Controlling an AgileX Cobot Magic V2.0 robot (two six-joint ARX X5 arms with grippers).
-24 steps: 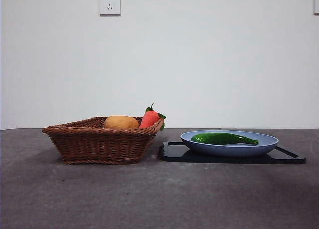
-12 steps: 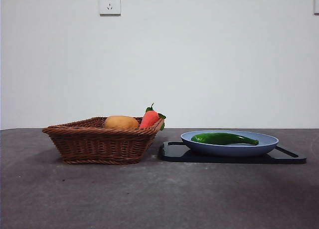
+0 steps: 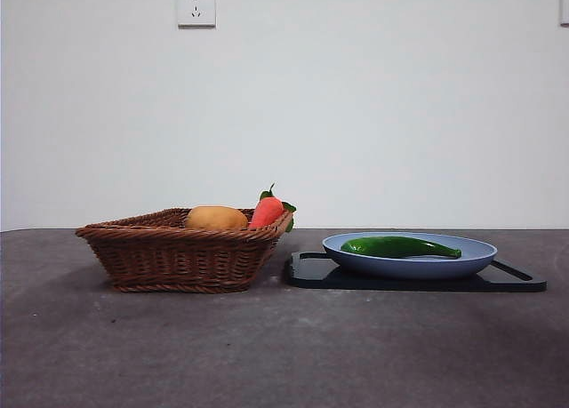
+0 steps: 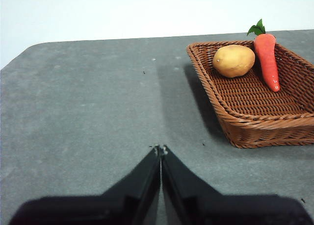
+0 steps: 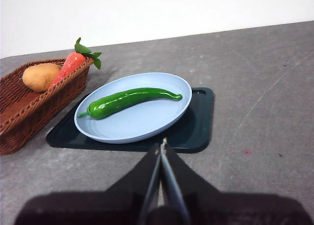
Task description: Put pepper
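The glossy dark-green pepper (image 3: 400,246) lies on a light blue plate (image 3: 356,259) that rests on a black tray (image 3: 309,271). In the right wrist view the pepper (image 5: 128,99) lies across the plate (image 5: 142,124), its stem end toward the basket. My right gripper (image 5: 161,142) is shut and empty, held back from the tray's near edge. My left gripper (image 4: 161,148) is shut and empty over bare table, apart from the wicker basket (image 4: 255,129). Neither gripper shows in the front view.
The brown wicker basket (image 3: 178,257) stands left of the tray and holds a tan potato (image 3: 216,218) and a red-orange carrot (image 3: 268,211) with green leaves. The black tray (image 5: 196,129) lies on the grey table. A white wall stands behind.
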